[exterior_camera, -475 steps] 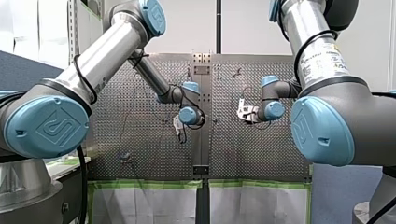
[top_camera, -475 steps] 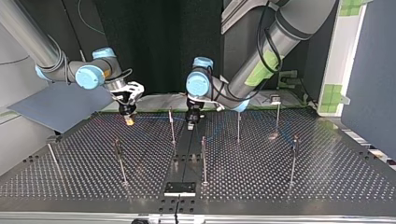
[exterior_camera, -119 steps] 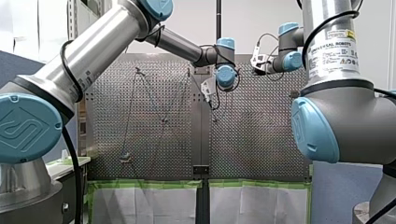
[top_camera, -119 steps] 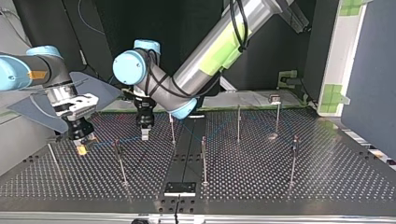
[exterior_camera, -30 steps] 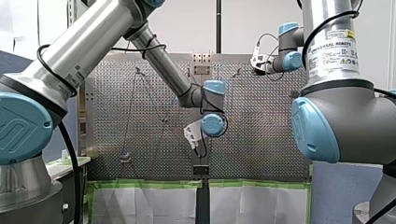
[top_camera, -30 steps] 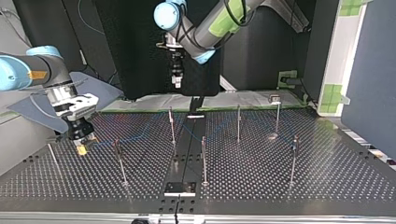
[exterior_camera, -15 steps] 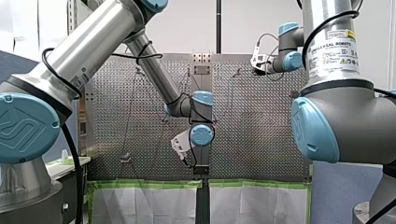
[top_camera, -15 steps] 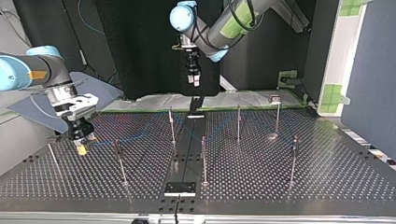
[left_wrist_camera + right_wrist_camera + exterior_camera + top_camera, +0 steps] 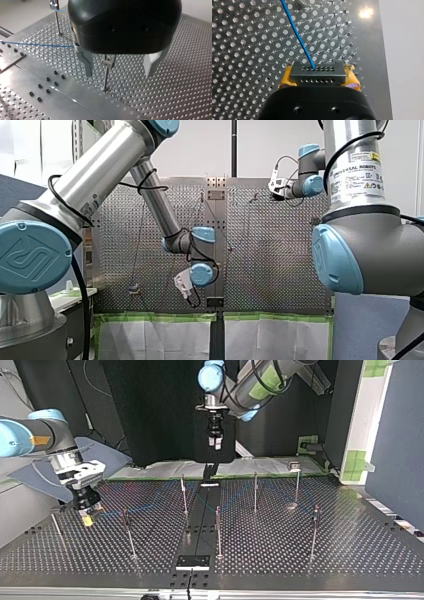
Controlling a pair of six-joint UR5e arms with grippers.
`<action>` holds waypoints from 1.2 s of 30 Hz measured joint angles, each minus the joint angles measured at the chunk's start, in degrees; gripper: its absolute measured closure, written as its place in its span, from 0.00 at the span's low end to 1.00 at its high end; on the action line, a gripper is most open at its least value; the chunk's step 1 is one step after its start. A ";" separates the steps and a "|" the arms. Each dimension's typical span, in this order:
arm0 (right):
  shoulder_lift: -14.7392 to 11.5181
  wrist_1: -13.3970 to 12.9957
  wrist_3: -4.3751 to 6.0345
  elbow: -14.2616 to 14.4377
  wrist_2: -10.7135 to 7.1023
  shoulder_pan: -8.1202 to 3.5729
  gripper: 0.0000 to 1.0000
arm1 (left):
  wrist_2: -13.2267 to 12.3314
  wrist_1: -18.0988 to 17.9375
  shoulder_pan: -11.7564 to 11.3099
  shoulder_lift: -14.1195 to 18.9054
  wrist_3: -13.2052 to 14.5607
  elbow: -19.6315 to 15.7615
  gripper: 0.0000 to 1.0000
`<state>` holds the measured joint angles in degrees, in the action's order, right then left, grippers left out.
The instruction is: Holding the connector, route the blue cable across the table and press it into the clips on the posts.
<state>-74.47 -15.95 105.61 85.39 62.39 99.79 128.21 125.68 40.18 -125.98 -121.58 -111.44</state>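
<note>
My right gripper (image 9: 318, 78) is shut on the black connector (image 9: 317, 71), with yellow pads (image 9: 285, 78) on both its sides. The blue cable (image 9: 297, 35) leaves the connector over the perforated table (image 9: 249, 50). In the top view my right gripper (image 9: 88, 511) hangs low at the left, and the cable (image 9: 150, 506) runs from it past the posts (image 9: 183, 495) toward the right. My left gripper (image 9: 215, 442) is raised high at the back, open and holding nothing. Under its spread fingers (image 9: 86, 66) stands a clip post (image 9: 106, 75); the cable (image 9: 37, 44) passes beside them.
Several thin posts (image 9: 314, 530) stand across the table (image 9: 350, 550). A black plate (image 9: 192, 561) lies at the middle of its near edge in the top view. A grey panel (image 9: 50, 477) leans behind my right gripper.
My left arm has swung toward the top view's right, still raised; in the front view its gripper has dropped down and to the left. My right arm and the connector moved toward the top view's left earlier and have since stayed still.
</note>
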 joint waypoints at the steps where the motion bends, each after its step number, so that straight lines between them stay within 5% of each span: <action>1: 0.00 0.00 0.00 0.00 0.00 0.00 1.00 | -0.48 -0.48 0.03 0.00 0.26 -0.49 0.00; 36: 0.00 0.00 0.00 0.00 0.00 0.00 1.00 | -1.96 -2.79 0.18 0.00 0.91 -2.80 0.00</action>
<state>-74.47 -15.96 105.61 85.39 62.39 99.79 126.25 122.89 40.36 -125.98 -120.67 -114.24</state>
